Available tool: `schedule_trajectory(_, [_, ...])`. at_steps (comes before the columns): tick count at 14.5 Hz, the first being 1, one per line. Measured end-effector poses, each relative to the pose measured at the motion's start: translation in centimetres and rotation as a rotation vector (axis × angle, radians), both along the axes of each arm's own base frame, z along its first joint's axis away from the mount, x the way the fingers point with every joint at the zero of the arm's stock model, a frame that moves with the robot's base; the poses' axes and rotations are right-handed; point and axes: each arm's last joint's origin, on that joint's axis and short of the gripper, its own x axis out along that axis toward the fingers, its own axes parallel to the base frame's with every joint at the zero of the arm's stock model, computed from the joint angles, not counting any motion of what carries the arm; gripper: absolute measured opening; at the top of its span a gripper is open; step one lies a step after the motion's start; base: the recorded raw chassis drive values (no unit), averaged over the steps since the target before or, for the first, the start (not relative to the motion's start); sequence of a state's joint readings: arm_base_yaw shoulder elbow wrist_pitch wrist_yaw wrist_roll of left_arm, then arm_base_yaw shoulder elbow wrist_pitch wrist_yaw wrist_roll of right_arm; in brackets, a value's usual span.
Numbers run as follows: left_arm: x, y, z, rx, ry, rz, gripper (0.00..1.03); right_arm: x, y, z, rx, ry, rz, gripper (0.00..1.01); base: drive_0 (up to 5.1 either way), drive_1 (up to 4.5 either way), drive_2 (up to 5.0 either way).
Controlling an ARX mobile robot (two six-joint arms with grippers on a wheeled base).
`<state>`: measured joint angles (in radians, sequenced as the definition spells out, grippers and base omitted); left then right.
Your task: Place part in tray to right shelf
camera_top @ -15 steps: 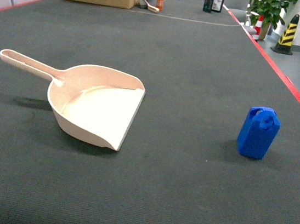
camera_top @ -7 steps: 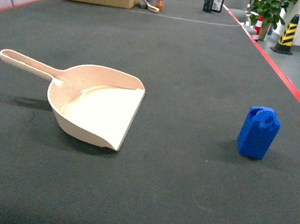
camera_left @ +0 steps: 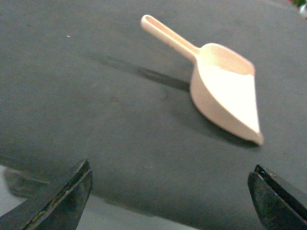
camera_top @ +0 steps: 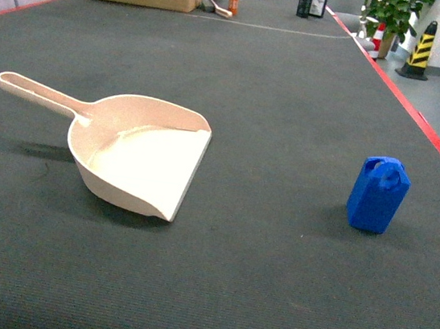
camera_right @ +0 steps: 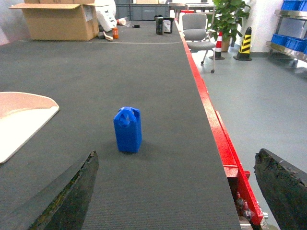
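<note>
Part and tray apart on the dark table, both our grippers spread wide.

We see the part (camera_top: 378, 195) standing upright on the dark table (camera_top: 293, 101), well to the right of the tray (camera_top: 136, 153), which lies flat with its handle pointing left and its lip facing the part. Our left gripper (camera_left: 170, 191) hangs spread near the table's edge, short of the tray, though that view is somewhat blurred. Our right gripper (camera_right: 184, 187) is likewise spread, holding nothing, with the part ahead of it.

tray (camera_right: 19, 122) cropped at left, left-wrist view blurred
</note>
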<state>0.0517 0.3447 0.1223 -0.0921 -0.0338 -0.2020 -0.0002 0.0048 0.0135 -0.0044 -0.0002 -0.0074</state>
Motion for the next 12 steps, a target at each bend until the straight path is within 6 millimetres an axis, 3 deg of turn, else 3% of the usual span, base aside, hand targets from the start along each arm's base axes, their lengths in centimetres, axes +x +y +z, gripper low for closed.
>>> schedule_trajectory(3, [5.0,-0.3,2.0,-0.397,-0.081,-0.102,0.98,0.0,0.0,0.0,0.000,-0.001,0.000,0.98,0.0,0.00,0.0])
schedule_trajectory(4, [8.4,-0.3,2.0,-0.518,-0.088,-0.093,0.98,0.0,0.0,0.0,0.000,-0.001,0.000,0.98,0.0,0.00,0.0])
schedule_trajectory(7, [14.8,0.8,0.9,-0.672,-0.106,-0.030,0.98,0.0,0.0,0.0,0.000,-0.001,0.000,0.98,0.0,0.00,0.0])
schedule_trajectory(8, [17.6,1.5,-0.5,-0.710,-0.078,0.035,0.98,0.0,0.0,0.0,0.000,-0.001,0.000,0.98,0.0,0.00,0.0])
schedule_trajectory(10, [17.1,1.6,-2.5,-0.738,0.004,0.085,0.98,0.0,0.0,0.0,0.000,-0.001,0.000,0.98,0.0,0.00,0.0])
schedule_trajectory(12, [17.2,1.6,-1.8,-0.739,-0.029,0.072,0.98,0.0,0.0,0.0,0.000,0.000,0.000,0.98,0.0,0.00,0.0])
